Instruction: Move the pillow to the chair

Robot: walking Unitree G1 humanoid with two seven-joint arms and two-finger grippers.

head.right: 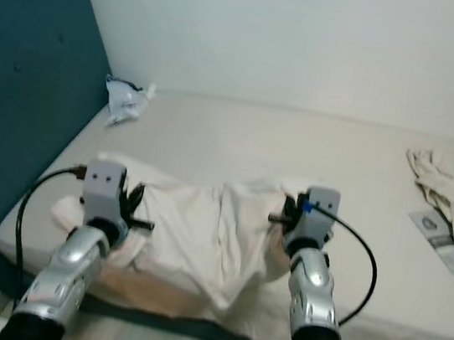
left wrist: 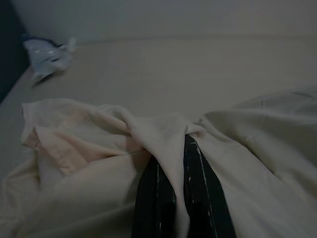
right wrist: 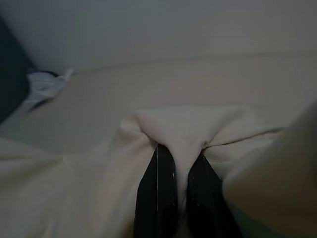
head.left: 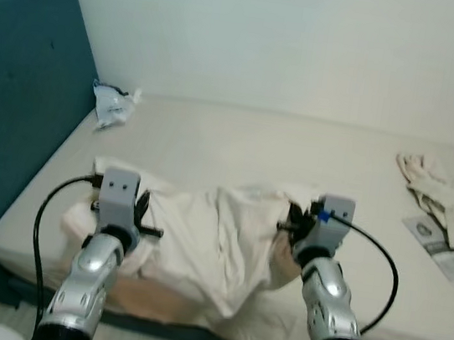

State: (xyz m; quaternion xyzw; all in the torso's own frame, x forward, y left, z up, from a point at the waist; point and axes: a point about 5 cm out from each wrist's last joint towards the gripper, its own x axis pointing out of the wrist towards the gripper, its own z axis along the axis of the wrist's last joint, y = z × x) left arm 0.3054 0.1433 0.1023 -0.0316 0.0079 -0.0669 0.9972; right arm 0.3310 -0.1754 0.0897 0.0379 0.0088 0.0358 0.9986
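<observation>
Cream pillow [head.left: 209,239] hangs lower centre of frame, above the bed [head.left: 296,159] front edge. Left pincer [left wrist: 174,198] & right pincer [right wrist: 179,193] each clenched on a cloth fold. Soft, light, floppy; likely sags, so grip both ends, lift evenly.

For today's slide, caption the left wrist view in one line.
Left gripper pinching a fold of the cream pillow above the bed.
</observation>
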